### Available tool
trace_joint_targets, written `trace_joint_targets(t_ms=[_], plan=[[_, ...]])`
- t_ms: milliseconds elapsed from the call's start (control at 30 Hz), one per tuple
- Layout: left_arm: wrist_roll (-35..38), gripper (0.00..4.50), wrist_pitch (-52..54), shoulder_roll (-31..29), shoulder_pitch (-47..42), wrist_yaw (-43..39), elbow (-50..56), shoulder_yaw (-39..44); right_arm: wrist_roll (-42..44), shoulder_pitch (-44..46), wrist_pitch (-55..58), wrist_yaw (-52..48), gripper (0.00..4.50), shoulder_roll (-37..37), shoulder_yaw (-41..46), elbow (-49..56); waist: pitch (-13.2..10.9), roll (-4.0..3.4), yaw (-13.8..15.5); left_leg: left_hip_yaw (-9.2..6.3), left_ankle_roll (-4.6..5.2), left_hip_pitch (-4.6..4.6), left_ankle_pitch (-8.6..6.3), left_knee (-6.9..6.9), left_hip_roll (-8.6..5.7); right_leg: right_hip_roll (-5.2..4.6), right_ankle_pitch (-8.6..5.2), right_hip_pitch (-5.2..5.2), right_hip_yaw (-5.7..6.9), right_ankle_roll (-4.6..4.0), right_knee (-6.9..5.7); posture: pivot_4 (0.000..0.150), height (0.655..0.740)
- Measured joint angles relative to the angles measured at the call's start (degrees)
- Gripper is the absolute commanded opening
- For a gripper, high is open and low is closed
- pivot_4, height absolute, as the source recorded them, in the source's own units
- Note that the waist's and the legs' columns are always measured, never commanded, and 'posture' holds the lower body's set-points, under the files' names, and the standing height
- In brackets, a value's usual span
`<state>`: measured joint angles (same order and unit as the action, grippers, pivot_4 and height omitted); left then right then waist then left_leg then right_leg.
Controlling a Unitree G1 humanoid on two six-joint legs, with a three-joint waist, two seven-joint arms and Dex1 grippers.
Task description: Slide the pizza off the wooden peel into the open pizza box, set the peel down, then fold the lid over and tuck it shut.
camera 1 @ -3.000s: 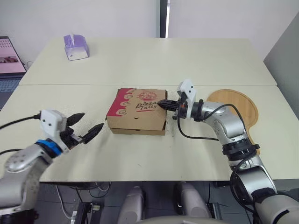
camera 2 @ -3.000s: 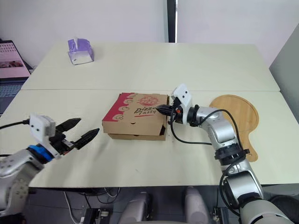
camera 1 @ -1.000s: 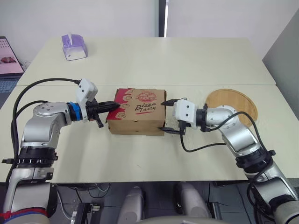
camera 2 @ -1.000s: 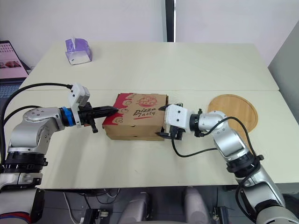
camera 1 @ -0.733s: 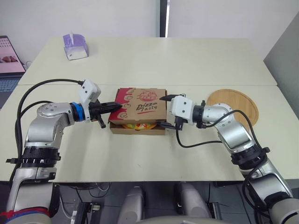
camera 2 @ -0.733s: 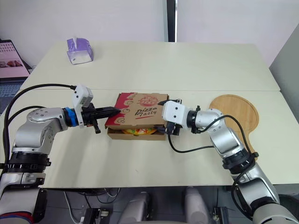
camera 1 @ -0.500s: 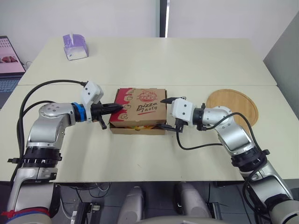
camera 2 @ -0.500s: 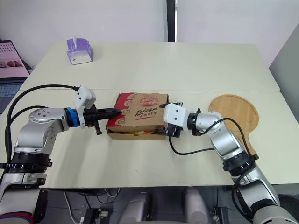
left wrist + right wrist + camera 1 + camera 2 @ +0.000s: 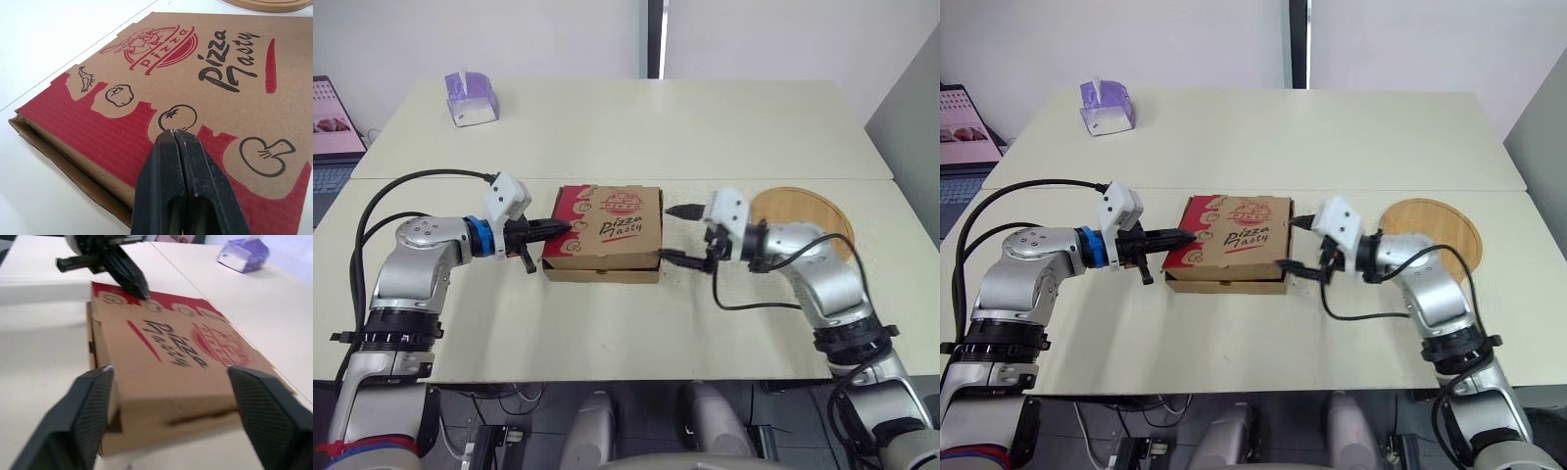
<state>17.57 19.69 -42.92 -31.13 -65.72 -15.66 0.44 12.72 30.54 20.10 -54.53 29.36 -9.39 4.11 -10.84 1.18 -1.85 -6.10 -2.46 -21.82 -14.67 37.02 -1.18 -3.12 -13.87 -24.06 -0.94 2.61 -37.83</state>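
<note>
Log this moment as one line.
lid: down | left claw: shut, tip on lid | right claw: open, beside box | peel: on table

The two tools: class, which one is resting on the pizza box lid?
The left tool: shut, its tip on the red lid edge of the pizza box. The right tool stands open beside the box.

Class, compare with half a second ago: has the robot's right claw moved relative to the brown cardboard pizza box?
Yes. The right claw has drawn back from the brown cardboard pizza box, towards the round wooden peel.
</note>
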Motion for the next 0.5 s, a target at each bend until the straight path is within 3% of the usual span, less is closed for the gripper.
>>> trace_joint_targets(t_ms=[267,500], plan=[[-0.10,0.00,-0.37,0.35,-0.31,-0.02,-0.77,-0.04,-6.96,-0.86,-4.78,-0.11,0.02,1.52,-4.81,-4.01,0.00,0.00,-0.16,0.02,0.00,0.01,0.00,0.01,0.01,0.01,0.00,-0.01,-0.01,0.00,-0.06,0.150,0.7400],[-0.24,0.00,-0.48,0.44,-0.55,-0.06,-0.95,-0.08,-7.41,-0.83,-4.34,0.08,0.02,-2.65,-7.78,-3.86,0.00,0.00,-0.12,0.01,0.00,0.01,0.00,0.02,0.00,0.01,0.00,-0.01,-0.01,0.00,-0.06,0.150,0.7400]])
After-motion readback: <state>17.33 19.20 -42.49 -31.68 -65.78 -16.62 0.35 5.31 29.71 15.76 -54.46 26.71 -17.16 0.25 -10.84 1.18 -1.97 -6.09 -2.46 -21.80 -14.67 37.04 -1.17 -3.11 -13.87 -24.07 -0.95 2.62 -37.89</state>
